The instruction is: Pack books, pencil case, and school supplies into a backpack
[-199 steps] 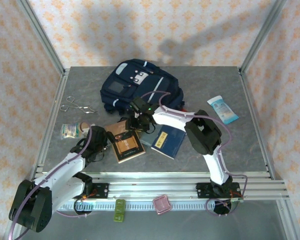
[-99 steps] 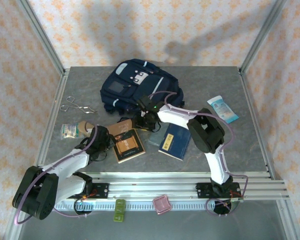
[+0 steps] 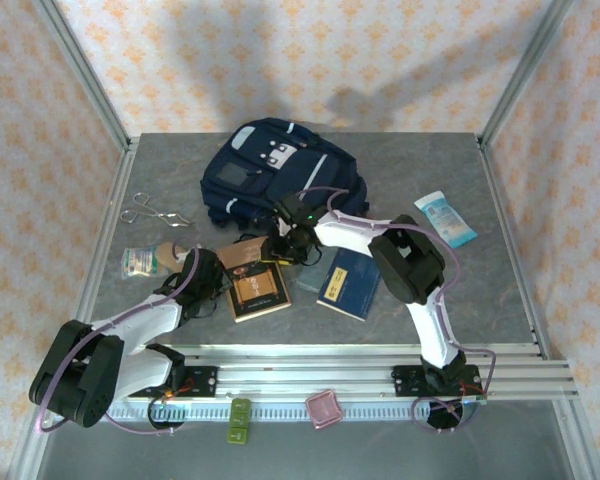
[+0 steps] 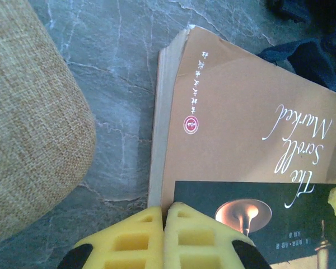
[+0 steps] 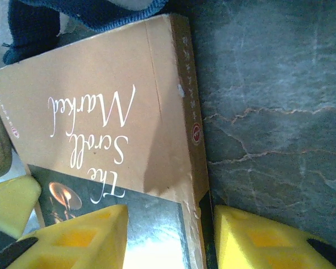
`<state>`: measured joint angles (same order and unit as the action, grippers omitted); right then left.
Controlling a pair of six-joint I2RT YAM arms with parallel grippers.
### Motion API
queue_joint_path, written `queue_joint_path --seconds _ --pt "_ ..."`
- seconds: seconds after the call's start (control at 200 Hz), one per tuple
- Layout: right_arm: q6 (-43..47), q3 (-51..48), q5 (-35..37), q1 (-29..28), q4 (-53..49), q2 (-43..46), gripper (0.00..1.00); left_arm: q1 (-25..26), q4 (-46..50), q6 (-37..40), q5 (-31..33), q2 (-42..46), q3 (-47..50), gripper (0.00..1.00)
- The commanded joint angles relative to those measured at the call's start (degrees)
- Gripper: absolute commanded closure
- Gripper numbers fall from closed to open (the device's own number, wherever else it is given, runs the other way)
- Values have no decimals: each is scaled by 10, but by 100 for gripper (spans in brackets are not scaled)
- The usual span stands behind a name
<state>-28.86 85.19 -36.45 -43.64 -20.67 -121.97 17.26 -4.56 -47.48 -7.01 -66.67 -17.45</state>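
Note:
The brown book lies flat on the table in front of the navy backpack. My left gripper is shut, its yellow fingertips pressed together at the page edge of the brown book. My right gripper is open and straddles the spine edge of that book, one finger over the cover, one over the table. The navy book lies to the right, with the grey-blue pencil case between the two books. The red piece and the grey-green piece sit below the front rail.
Metal scissors lie at the far left. A small bottle with a burlap-covered piece stands left of the brown book, the burlap close beside my left gripper. A white-and-blue tube rests at the right.
My left gripper has closed and moved in to the brown book's left edge. My right gripper has narrowed slightly. The navy book has shifted right, uncovering the pencil case.

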Motion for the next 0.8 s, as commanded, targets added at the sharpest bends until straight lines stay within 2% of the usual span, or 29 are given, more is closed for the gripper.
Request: queue_joint_path --seconds 0.0,0.155,0.325,0.44,0.651,0.796 --pt "3 -27 -102 -21 82 24 58 11 25 6 -15 -33 19 99" --pt "-18 -81 -142 -17 159 78 59 14 17 6 -18 -45 18 100" --pt "-42 -138 -137 -16 219 131 59 16 14 5 -20 -44 16 100" --pt "-45 -143 -122 -16 207 111 59 17 15 5 -19 -32 12 100" --pt "-80 -164 -140 -17 268 97 61 18 16 4 -19 -6 11 100" --pt "-73 -151 -143 -16 253 93 82 18 15 3 -22 12 9 98"
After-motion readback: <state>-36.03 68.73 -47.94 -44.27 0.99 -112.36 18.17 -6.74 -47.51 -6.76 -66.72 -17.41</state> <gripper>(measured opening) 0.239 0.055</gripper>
